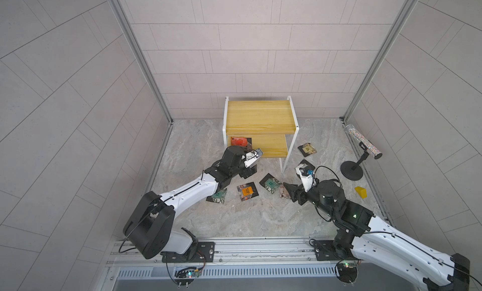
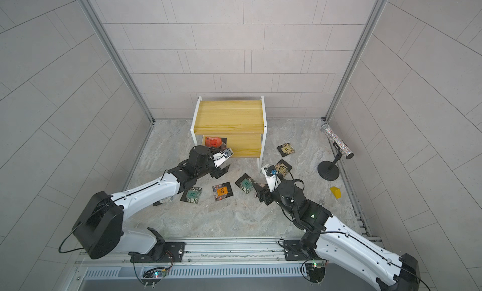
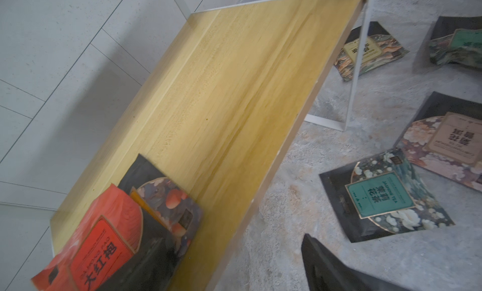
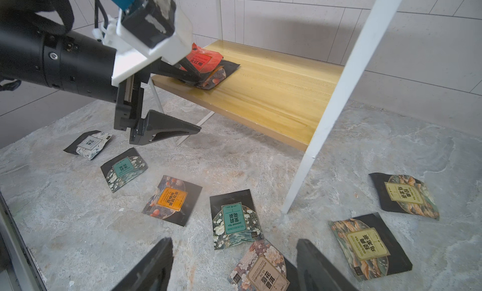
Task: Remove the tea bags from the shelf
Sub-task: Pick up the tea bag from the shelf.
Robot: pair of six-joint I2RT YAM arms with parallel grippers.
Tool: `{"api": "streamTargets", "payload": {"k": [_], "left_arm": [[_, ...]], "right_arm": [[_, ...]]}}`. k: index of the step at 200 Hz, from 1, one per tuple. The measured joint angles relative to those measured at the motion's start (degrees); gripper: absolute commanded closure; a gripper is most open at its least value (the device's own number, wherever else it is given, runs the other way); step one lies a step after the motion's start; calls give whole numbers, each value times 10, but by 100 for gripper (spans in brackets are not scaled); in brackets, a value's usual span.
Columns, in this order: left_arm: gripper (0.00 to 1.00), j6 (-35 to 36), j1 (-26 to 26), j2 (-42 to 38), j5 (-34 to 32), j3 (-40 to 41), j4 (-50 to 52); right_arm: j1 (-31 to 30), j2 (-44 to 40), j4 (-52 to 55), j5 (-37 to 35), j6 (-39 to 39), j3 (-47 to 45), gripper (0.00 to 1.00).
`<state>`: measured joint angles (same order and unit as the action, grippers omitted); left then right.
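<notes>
Two tea bags point(image 4: 202, 58) on lower board of the shelf point(image 1: 259, 115), others across marbled tabletop point(image 1: 247, 219).

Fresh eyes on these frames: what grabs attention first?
The yellow two-tier shelf at the back of the table, with a red tea bag on its lower board and the left gripper open right at it. Then the tea bags scattered on the table in front, and the glittery tube on its black stand at the right.

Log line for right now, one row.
left gripper open at lower shelf board | red tea bag overlapping dark tea bag, both there | right gripper open above floor tea bags | removal unfinished
</notes>
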<state>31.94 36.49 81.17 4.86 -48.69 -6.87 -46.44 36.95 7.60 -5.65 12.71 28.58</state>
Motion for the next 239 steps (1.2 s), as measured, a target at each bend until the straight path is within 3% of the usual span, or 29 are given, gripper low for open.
{"api": "streamTargets", "payload": {"k": [72,131,183,239], "left_arm": [[17,-4,31,29,20,-33,11],[14,-3,35,20,19,-43,23],[8,10,35,-22,-32,-43,44],[9,24,24,-11,-66,-43,48]], "right_arm": [[0,-2,2,-2,0,0,22],[0,-6,3,-5,0,0,22],[0,1,3,-5,0,0,22],[0,4,3,-4,0,0,22]]}}
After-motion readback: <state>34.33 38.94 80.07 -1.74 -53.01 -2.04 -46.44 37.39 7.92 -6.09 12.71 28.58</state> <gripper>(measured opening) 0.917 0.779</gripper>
